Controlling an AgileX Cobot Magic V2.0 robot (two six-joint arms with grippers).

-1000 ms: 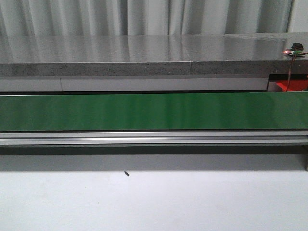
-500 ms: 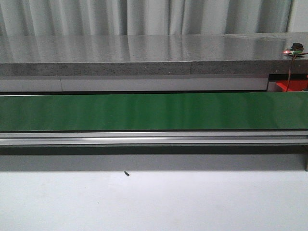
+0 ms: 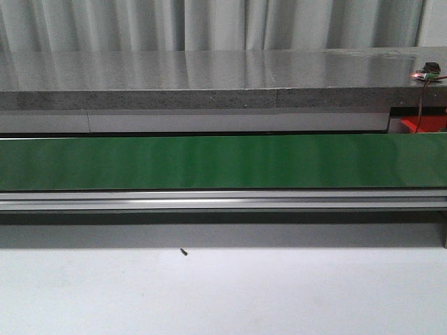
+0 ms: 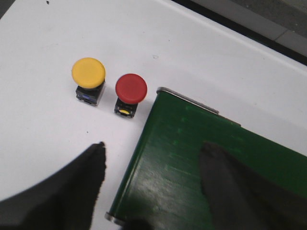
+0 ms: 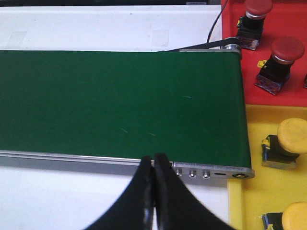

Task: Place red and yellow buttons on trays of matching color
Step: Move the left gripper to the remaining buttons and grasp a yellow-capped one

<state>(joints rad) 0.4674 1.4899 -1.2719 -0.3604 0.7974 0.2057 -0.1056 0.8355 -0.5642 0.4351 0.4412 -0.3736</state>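
Front view shows neither of my hands and none of the buttons: only the long green belt (image 3: 223, 162), the white table (image 3: 223, 293) in front of it, a grey slab (image 3: 209, 77) behind, and a sliver of something red (image 3: 422, 125) at the far right edge, mostly cut off. A small dark speck (image 3: 184, 252) lies on the table; cannot make out what it is.

Left wrist view: my left hand (image 4: 153, 170) is spread wide, holding nothing, one finger over the white table (image 4: 43, 124) and the other over the corner of the belt (image 4: 192, 158). The fingers are dark blurs, cut off by the frame edge. Ahead of them, on the table just beside the belt's end, stand two buttons close together but apart: a yellow button (image 4: 88, 72) and a red button (image 4: 131, 88), each a round domed cap on a small dark square base (base details too small to read).

Right wrist view: my right hand (image 5: 154, 160) is pinched closed on nothing, tips meeting over the belt's metal rail (image 5: 120, 163). Beyond the belt's end, a red tray (image 5: 288, 19) holds two red-capped buttons (image 5: 278, 57), one partly cropped. Next to it, a yellow tray (image 5: 254, 191) holds two yellow-capped buttons (image 5: 288, 139), the nearer cut off by the frame. A black cable (image 5: 216, 28) runs along the red tray's edge.
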